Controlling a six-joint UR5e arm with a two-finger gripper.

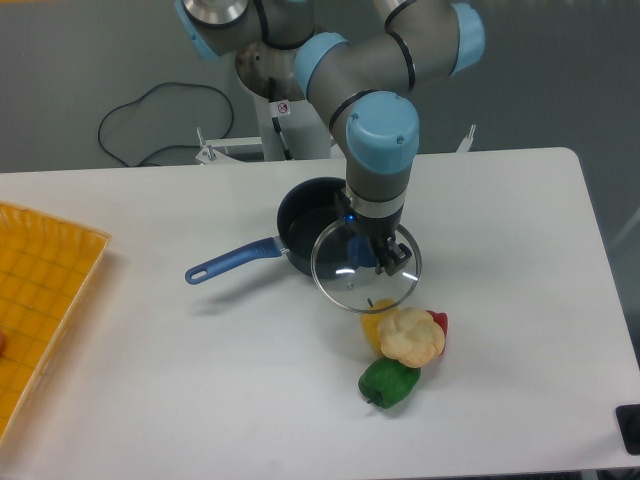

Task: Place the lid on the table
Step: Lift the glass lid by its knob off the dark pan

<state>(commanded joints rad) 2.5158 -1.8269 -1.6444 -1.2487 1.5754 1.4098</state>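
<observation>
While gripper [376, 252] clamps lid [365, 270] knob above white table [200, 370], grey wall, black cable [160, 120] behind.

The yellow tray [40, 290] is cut off at the left edge. The gripper [373, 255] holds the lid's [364, 270] knob. A yellow thing [372, 325] peeks from behind the cauliflower [410, 338].

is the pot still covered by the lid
No, the lid hangs in the gripper, off to the side of the open pot.

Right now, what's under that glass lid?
Through the lid, held by the end effector, I see the pot's rim and white table. The pot's inside is partly hidden.
</observation>
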